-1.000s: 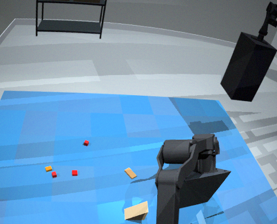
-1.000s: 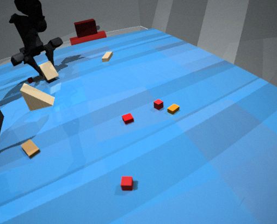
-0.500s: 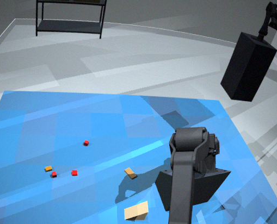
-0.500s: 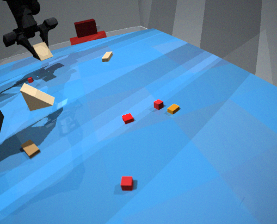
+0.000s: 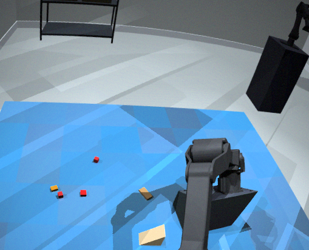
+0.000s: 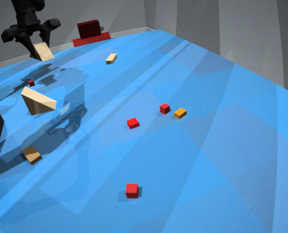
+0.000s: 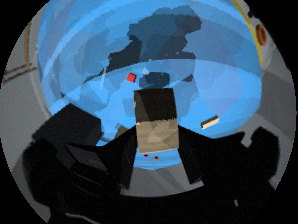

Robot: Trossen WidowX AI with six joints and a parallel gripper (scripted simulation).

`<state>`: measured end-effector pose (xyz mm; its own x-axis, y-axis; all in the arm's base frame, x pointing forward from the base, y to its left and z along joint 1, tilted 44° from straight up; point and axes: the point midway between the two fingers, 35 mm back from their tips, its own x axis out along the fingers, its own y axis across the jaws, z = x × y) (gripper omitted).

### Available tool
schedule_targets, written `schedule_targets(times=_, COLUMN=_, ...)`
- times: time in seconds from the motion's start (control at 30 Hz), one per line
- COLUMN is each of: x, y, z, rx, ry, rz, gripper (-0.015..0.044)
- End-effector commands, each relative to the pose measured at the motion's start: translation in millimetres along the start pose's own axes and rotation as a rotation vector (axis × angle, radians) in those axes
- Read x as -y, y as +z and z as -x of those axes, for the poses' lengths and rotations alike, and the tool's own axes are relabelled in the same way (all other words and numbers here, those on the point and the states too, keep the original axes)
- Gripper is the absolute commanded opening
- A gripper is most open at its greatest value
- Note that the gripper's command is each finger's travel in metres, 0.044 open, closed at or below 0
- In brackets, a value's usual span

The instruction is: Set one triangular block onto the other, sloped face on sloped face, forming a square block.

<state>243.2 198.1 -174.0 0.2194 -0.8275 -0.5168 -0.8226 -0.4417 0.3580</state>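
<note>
Black parallel-jaw gripper (image 6: 39,48) (image 7: 154,125) is holding one pale tan triangular block (image 6: 43,51) (image 7: 156,120) above the blue table (image 5: 79,136) (image 6: 215,169) (image 7: 220,75), jaws standing about half open around it. Second pale tan triangular block (image 5: 152,235) (image 6: 39,102) is resting on the table (apart from the held one), left of the black pedestal (image 5: 230,212) in the top view.

Robotics lab, with 2 dark arms (image 5: 198,194) (image 6: 28,17) (image 5: 298,22) and a shelf rack (image 5: 77,36)

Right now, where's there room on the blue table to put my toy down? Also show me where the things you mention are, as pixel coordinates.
Try between the lone red cube (image 5: 96,159) (image 6: 132,190) and the table's far edge (image 5: 121,105). It's crowded by the orange block (image 5: 54,188) (image 6: 180,113), with another red cube close beside it.
</note>
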Motion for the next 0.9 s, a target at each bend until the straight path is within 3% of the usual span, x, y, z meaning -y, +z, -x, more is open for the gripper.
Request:
schedule_targets(times=0.0, x=2.1, y=-3.2, z=0.7, rx=0.064, ry=0.026, rz=0.084, gripper=0.0000)
schedule_targets(times=0.43, x=4.1, y=-8.5, z=-2.6, rx=0.307, ry=0.076, rz=0.441, gripper=0.0000)
schedule_targets(times=0.87, x=9.1, y=-16.2, z=-1.0, rx=0.570, ry=0.000, rz=0.778, gripper=0.0000)
